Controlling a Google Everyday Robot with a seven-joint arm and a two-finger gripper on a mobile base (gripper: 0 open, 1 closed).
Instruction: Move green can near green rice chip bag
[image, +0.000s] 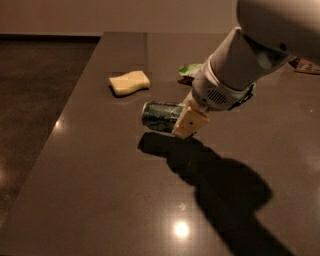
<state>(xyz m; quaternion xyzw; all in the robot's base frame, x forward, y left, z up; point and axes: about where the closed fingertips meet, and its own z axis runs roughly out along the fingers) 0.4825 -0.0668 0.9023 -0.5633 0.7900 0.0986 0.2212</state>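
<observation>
The green can (160, 116) lies sideways in my gripper (186, 121), held above the dark table with its shadow below it. My gripper is shut on the can's right end; one cream finger (190, 122) shows in front. The green rice chip bag (191, 69) is mostly hidden behind my arm; a light green corner shows just behind the gripper, toward the table's back.
A pale yellow sponge (129, 82) lies on the table (100, 190) behind and left of the can. A dark packet (305, 65) sits at the far right edge. The table's left edge runs diagonally, with floor beyond it. My large white arm (260, 45) fills the upper right.
</observation>
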